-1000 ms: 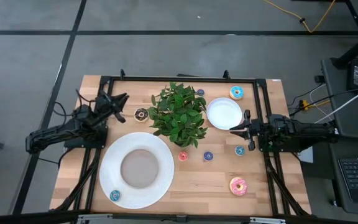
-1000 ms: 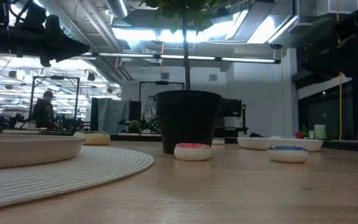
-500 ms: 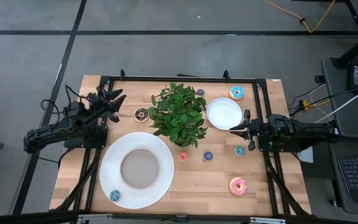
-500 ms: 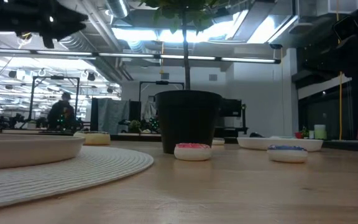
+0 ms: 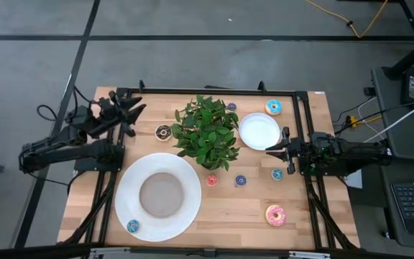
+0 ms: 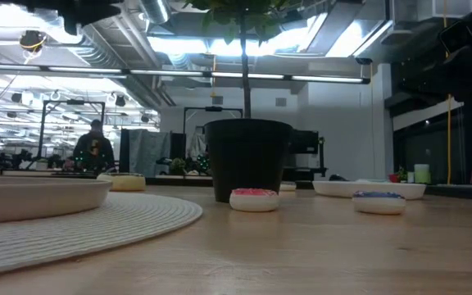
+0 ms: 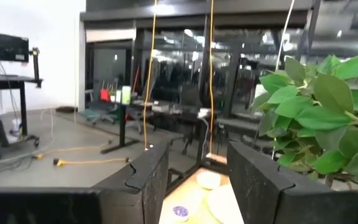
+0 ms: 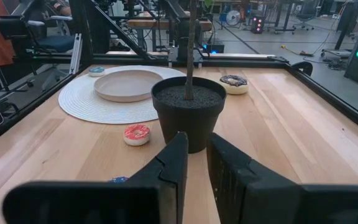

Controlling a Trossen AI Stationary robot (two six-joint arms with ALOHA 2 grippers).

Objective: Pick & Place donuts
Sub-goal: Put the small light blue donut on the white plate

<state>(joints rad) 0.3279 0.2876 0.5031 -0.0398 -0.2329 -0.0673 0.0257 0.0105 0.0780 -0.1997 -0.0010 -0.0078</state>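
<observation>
Left end effector [image 5: 129, 114] is raised over the far-left corner of the worktop [image 5: 228, 212], fingers [image 7: 151, 180] spread fairly wide, nothing between them. Chocolate donut [image 5: 163, 132] sits on the wood just beside it, on the side toward the potted plant [image 5: 207, 132], not touched. Right end effector [image 5: 273, 150] hangs over the near edge of the small white plate [image 5: 259, 130], fingers [image 8: 173, 168] drawn to a narrow gap, holding nothing. Near it: a tiny teal donut [image 5: 277, 173] just beside it on the worktop, a tiny blue donut [image 5: 241, 180] and a tiny red donut [image 5: 212, 180] further toward the plant, the pink-frosted donut [image 5: 275, 214] well apart toward the near edge, the light-blue-frosted donut [image 5: 273, 107] beyond the small plate by the far rail. Another tiny blue donut [image 5: 231, 107] lies behind the plant. Beige-grey plate [image 5: 131, 205] sits on its round mat well apart from both end effectors, with a tiny blue donut [image 5: 132, 226] on the mat's near edge. Low view shows a person [image 6: 93, 147] in the room behind.
</observation>
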